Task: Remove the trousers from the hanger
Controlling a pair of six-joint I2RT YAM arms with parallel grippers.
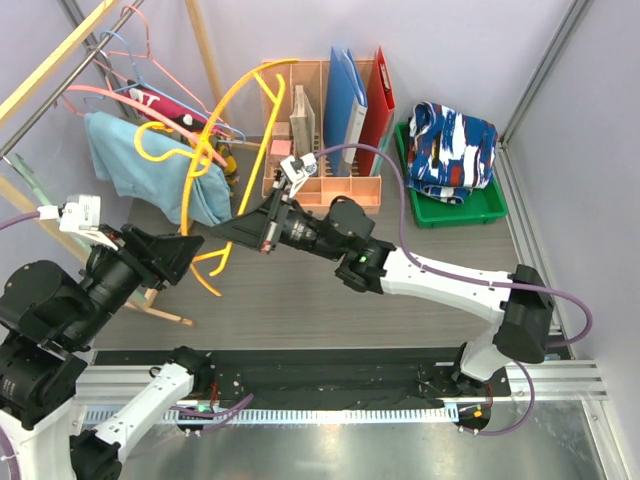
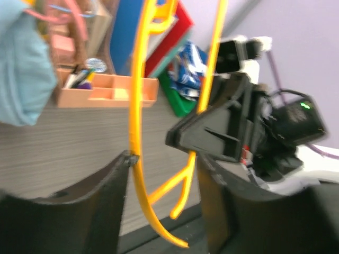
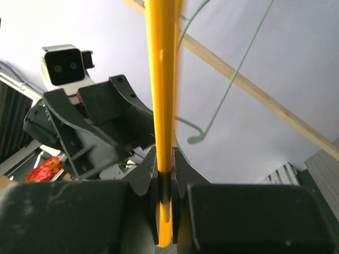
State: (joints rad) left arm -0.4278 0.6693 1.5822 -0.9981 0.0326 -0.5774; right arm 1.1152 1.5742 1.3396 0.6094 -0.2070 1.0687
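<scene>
A bare yellow hanger (image 1: 190, 190) hangs in mid-air left of centre. My right gripper (image 1: 222, 232) is shut on one of its bars (image 3: 163, 106), both pads pressed against the bar. My left gripper (image 1: 195, 255) is open around the hanger's lower curve (image 2: 136, 174), which touches one finger (image 2: 114, 180) and stands apart from the other. Navy-white-red print trousers (image 1: 455, 145) lie in a green tray (image 1: 440, 212) at the back right. Light blue trousers (image 1: 130, 160) hang on the rack at the back left. No cloth is on the yellow hanger.
A wooden rack (image 1: 60, 50) with pink and blue hangers (image 1: 140, 60) stands at the back left. A peach desk organiser (image 1: 330, 185) with blue and red folders (image 1: 345, 100) sits behind the grippers. A thin green hanger (image 3: 222, 100) shows above in the right wrist view.
</scene>
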